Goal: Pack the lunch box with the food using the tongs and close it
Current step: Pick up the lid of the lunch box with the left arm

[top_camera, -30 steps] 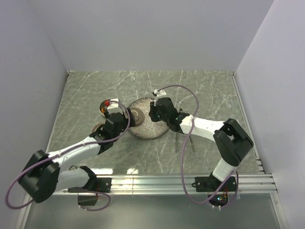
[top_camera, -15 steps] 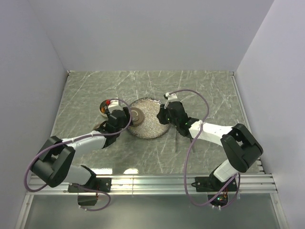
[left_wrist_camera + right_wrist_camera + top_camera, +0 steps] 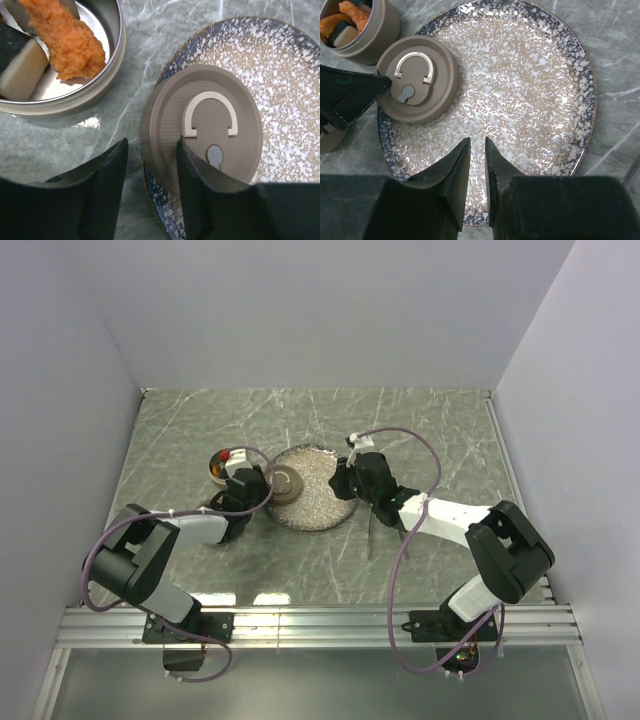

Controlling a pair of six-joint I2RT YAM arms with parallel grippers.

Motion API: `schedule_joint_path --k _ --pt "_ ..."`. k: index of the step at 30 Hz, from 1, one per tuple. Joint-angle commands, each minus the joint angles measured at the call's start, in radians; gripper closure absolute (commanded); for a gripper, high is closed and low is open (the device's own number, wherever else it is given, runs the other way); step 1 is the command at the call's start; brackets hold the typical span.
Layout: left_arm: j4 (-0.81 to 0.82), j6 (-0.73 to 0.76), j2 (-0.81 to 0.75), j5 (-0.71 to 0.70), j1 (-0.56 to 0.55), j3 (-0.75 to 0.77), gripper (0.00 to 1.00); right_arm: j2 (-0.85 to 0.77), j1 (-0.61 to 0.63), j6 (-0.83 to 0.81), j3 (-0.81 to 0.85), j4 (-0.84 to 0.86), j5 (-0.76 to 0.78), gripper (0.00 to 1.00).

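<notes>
**Left wrist: lid straddled, not clamped**

My left gripper (image 3: 151, 144) stands spread astride the rim of the brown lid (image 3: 200, 125), which lies on the plate (image 3: 285, 75). The food (image 3: 70, 40) sits in the lunch box (image 3: 112, 70) beside it. I see my right gripper (image 3: 477, 142) a narrow slit apart, empty.

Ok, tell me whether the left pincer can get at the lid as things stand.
Probably yes. The left pincer straddles the rim of the lid, one finger outside it and one over its top, nothing between. The lid lies uncovered on the plate, and the right pincer hangs apart from it.
</notes>
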Motion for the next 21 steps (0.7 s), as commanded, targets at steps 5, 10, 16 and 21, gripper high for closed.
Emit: schedule_joint_path --k 5,10,16,21 --pt "0.036 0.0 0.048 0.017 0.005 0.056 0.6 -0.013 -0.013 0.009 -0.015 0.054 -0.012 0.75" --pt "0.03 0.006 0.048 0.02 0.005 0.06 0.83 -0.006 -0.016 0.011 -0.015 0.057 -0.018 0.75" --pt "0.01 0.018 0.048 0.023 0.005 0.068 0.99 0.002 -0.017 0.011 -0.013 0.06 -0.022 0.75" --pt "0.009 0.021 0.045 0.04 0.005 0.069 0.99 0.005 -0.019 0.014 -0.015 0.065 -0.028 0.75"
